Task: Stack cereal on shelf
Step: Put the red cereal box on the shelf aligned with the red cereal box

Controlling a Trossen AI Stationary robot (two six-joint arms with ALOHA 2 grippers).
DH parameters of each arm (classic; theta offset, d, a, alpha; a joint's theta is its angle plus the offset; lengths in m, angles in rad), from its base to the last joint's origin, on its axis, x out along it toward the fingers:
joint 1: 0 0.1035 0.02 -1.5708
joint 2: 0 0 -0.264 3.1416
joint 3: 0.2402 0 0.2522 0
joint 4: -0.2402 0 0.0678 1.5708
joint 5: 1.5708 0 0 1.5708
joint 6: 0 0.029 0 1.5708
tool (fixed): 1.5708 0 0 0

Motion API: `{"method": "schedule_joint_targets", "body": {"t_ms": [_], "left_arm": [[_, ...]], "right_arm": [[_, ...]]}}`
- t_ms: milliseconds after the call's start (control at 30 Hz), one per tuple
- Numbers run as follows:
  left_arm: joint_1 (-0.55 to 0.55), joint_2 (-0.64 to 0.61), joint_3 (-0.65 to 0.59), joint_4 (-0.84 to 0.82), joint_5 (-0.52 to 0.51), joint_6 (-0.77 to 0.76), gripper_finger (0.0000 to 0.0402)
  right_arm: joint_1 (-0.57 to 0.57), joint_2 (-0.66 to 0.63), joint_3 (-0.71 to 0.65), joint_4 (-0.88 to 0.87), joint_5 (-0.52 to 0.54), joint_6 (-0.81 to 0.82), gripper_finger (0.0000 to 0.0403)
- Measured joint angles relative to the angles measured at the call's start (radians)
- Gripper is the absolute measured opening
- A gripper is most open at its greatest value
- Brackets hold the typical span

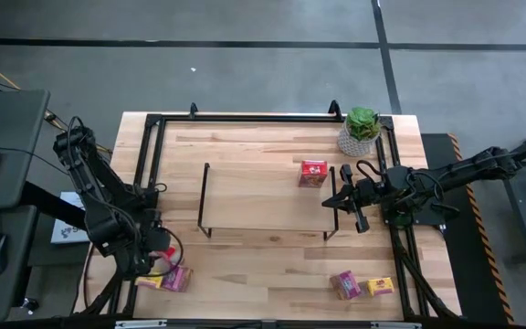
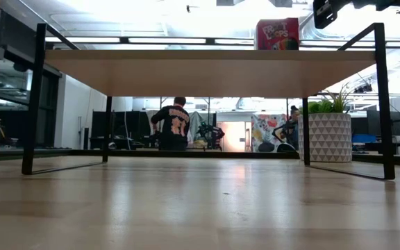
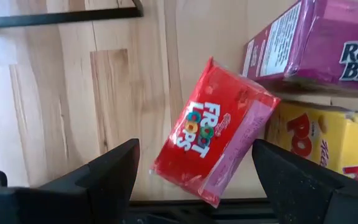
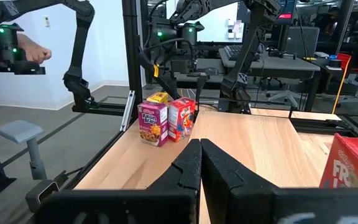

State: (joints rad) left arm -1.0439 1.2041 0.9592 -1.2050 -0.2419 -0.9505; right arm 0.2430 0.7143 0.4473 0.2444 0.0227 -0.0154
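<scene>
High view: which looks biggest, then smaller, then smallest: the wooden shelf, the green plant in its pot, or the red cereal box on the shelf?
1. Light-wood shelf on black wire legs, by far the largest.
2. Potted green plant.
3. Red cardboard cereal box, clearly smaller than the plant, so that ranking is not close.

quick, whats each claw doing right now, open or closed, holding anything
Left claw: open, above the red cereal box at the table's front left corner, not gripping it.
Right claw: closed, empty, by the shelf's right end.

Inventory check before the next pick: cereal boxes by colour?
Red: 2, shelved red box, tabletop red box
Magenta: 2, left magenta box, right magenta box
Yellow: 2, left yellow box, right yellow box
Total: 6
</scene>
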Motion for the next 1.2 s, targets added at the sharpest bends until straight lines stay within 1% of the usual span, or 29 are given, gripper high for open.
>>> {"method": "schedule_joint_targets", "body": {"t_ms": [167, 267, 367, 467, 567, 667, 833, 1067, 1200], "left_arm": [[0.000, 0.000, 0.000, 0.024, -0.001, -0.017, 0.0303], [0.000, 0.009, 0.000, 0.042, -0.020, -0.016, 0.0303], [0.000, 0.042, 0.000, 0.044, -0.037, 0.007, 0.0303], [0.000, 0.085, 0.000, 0.044, -0.009, 0.062, 0.0303], [0.000, 0.123, 0.000, 0.044, -0.001, 0.074, 0.0303], [0.000, 0.152, 0.000, 0.044, 0.002, 0.060, 0.0303], [0.004, 0.183, 0.000, 0.044, 0.023, -0.015, 0.0303], [0.036, 0.191, 0.000, 0.044, 0.023, -0.043, 0.0302], [0.057, 0.191, 0.000, 0.044, 0.046, -0.043, 0.0286]], "right_arm": [[0.000, 0.000, 0.000, 0.000, 0.000, 0.000, 0.0000], [0.000, 0.000, 0.000, 0.000, 0.000, 0.000, 0.0000], [0.000, 0.000, 0.000, -0.001, 0.000, 0.000, 0.0000], [0.000, 0.000, 0.000, -0.006, 0.000, 0.000, 0.0000], [0.000, 0.000, 0.000, -0.009, 0.000, 0.000, 0.0000], [0.000, 0.000, 0.000, -0.008, 0.000, 0.000, 0.0000], [0.000, 0.000, 0.000, -0.008, 0.000, 0.016, 0.0000], [0.000, 0.000, 0.000, -0.008, 0.000, 0.016, 0.0000], [0.000, 0.000, 0.000, -0.008, 0.000, 0.016, 0.0000]]}}
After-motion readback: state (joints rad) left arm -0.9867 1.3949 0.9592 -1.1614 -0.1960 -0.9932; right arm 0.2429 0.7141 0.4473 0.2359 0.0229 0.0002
